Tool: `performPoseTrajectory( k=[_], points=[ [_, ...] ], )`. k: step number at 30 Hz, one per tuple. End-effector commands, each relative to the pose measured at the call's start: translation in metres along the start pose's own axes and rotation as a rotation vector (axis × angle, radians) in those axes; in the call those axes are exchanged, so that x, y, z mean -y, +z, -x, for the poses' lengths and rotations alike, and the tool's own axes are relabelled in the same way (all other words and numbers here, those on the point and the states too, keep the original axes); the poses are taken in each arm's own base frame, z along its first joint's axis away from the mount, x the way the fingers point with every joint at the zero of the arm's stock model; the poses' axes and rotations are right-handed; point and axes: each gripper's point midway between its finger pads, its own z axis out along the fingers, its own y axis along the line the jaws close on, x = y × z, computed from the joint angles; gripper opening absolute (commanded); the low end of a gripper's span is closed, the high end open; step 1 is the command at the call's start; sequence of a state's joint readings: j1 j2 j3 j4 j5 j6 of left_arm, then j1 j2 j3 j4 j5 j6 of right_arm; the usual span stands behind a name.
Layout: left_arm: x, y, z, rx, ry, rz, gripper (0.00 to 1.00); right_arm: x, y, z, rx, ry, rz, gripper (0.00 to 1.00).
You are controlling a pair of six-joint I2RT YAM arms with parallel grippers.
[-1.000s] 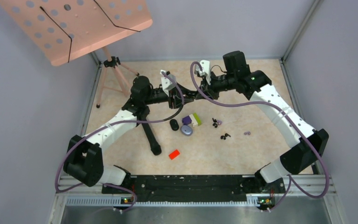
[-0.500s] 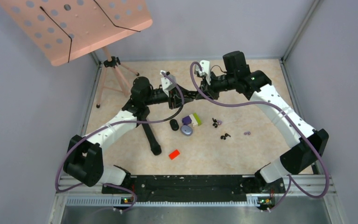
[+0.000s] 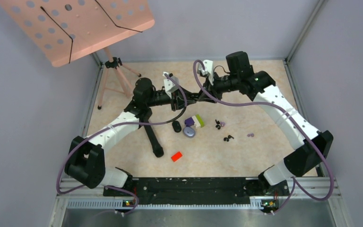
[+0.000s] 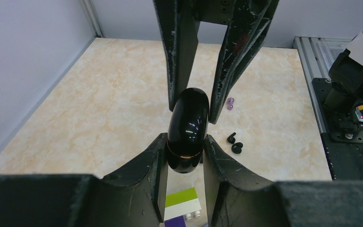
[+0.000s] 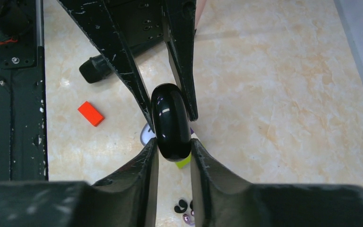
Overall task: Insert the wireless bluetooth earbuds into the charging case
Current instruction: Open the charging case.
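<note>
A glossy black charging case (image 4: 187,130) with a thin gold seam hangs in the air, closed, held from both ends. My left gripper (image 4: 185,139) is shut on its lower half. My right gripper (image 5: 173,142) meets it from the opposite side, its fingers (image 4: 177,101) pressed against the upper half. In the top view the two grippers (image 3: 192,98) (image 3: 201,94) touch tip to tip above the table. Earbuds lie loose below: a black pair (image 4: 234,144) (image 3: 227,138), a purple one (image 4: 230,102) (image 3: 250,135), and a black and purple cluster (image 3: 220,124) (image 5: 180,206).
A black pebble case (image 3: 177,126) and a pale purple case (image 3: 189,132) lie beside a green, white and purple block (image 3: 196,121). A red block (image 3: 176,156) sits nearer the bases. A black microphone-like rod (image 3: 152,137) and a pink music stand (image 3: 75,23) are at left.
Hardly anything has moved in the top view. Both arms stay meeting above the table with the case between them; the right arm's cable has shifted slightly.
</note>
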State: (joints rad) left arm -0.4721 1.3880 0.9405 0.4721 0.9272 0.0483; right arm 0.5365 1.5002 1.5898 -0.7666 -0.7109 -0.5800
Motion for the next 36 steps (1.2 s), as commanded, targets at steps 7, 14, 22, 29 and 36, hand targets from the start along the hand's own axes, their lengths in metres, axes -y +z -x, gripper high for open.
performPoseTrajectory(
  k=[7,14,22,29,36],
  points=[
    [0.010,0.003,0.008,0.041,0.128,-0.099,0.00,0.020,0.003,0.027,0.105,0.144,0.001,0.33],
    [0.009,0.005,0.006,0.040,0.137,-0.101,0.00,0.045,-0.002,0.033,0.136,0.192,-0.032,0.32],
    [0.006,0.006,0.004,0.040,0.125,-0.093,0.00,0.057,-0.006,0.039,0.166,0.220,-0.054,0.33],
    [-0.002,0.007,-0.001,0.035,0.044,-0.042,0.00,0.053,-0.015,0.050,0.191,0.218,-0.054,0.34],
    [-0.006,0.006,-0.004,0.042,-0.008,-0.014,0.00,0.054,-0.047,0.082,0.261,0.223,-0.098,0.36]
  ],
)
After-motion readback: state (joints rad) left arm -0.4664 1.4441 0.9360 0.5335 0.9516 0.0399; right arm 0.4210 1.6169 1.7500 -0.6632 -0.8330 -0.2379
